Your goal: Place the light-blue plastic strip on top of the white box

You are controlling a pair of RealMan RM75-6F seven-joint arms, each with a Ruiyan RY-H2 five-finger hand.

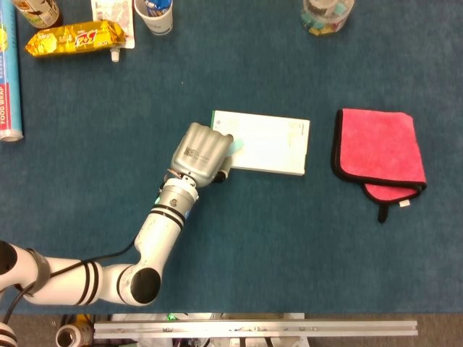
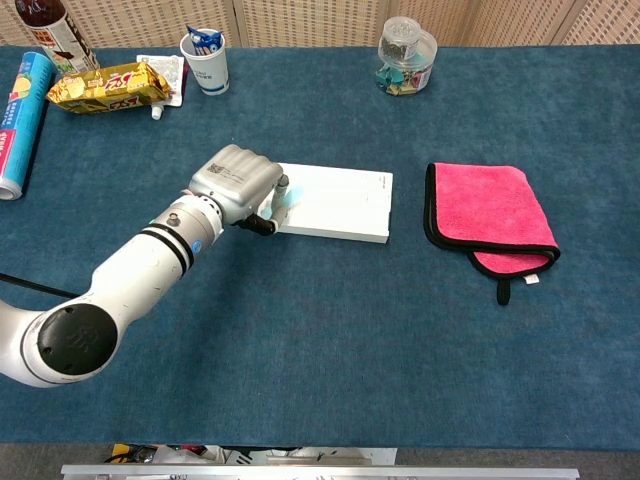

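One robot hand, the left (image 1: 202,154), is in view; the right does not appear in either camera. The left robot hand sits knuckles-up over the left end of the white box (image 1: 268,142), fingers curled down and inward. A small patch of the light-blue strip (image 1: 236,147) shows at the fingertips, over the box's left end. The strip appears to be held in the curled fingers, though the grip itself is hidden under the palm. Whether the strip already rests on the box lid or is just above it cannot be determined. The box lies flat near the middle of the tabletop (image 1: 289,238), long side roughly parallel to the front edge, offering a broad surface for the strip. Judgement: the hand is positioned over the lid to set the strip down; release has not yet occurred. A pink cloth (image 1: 377,148) lies well apart, toward the right edge.
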